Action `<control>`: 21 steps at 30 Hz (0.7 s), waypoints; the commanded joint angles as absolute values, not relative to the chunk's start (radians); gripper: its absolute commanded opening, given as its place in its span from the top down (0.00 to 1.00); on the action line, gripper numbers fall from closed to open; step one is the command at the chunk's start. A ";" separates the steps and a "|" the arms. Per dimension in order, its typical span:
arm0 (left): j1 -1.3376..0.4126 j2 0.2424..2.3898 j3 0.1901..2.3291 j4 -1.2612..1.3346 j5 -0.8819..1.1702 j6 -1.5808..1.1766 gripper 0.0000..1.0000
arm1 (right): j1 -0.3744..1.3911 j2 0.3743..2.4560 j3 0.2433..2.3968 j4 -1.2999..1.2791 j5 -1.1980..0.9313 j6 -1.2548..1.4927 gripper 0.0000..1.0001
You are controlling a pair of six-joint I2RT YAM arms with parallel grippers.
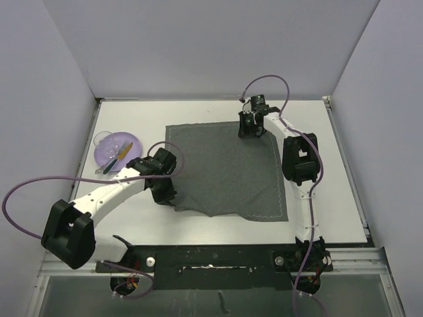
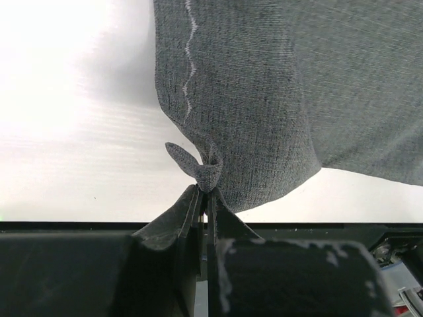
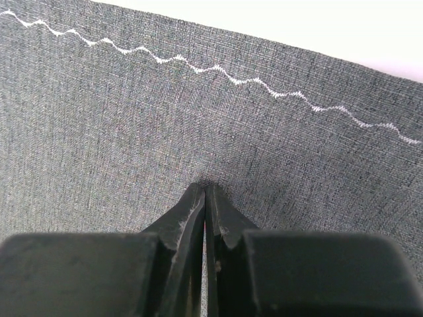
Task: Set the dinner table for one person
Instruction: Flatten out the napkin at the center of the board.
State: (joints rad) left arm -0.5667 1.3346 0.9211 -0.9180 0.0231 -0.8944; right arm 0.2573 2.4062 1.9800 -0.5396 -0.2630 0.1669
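A dark grey cloth placemat (image 1: pixel 228 168) had its near left corner bunched between the shut jaws of the left gripper (image 2: pixel 205 193), a small twisted fold (image 2: pixel 198 165) poking out just past the tips and the rest sagging away beyond them. Ahead of the closed jaws of the right gripper (image 3: pixel 206 188) the same cloth lay flat and touched the tips, its white zigzag stitching (image 3: pixel 218 71) crossing farther out. Well left of the left jaws sat a purple plate (image 1: pixel 114 150) carrying a yellow-handled utensil (image 1: pixel 125 150) and a darker one (image 1: pixel 110 164), a clear glass (image 1: pixel 102 139) at its far rim.
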 commanded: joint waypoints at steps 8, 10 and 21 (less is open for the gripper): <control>-0.473 1.350 0.896 -0.882 0.026 -0.800 1.00 | 0.236 2.508 2.077 -0.664 -0.100 0.132 1.00; -0.463 1.337 0.890 -0.905 0.031 -0.791 1.00 | 0.235 2.516 2.097 -0.677 -0.097 0.127 1.00; -0.463 1.228 0.868 -1.000 0.057 -0.780 1.00 | 0.243 2.516 2.112 -0.701 -0.083 0.121 1.00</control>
State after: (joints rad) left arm -0.4648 1.2812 0.8787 -0.9558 0.0288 -0.7990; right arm 0.2436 2.4680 2.1120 -0.6254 -0.1596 0.1516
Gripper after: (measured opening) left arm 0.020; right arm 0.021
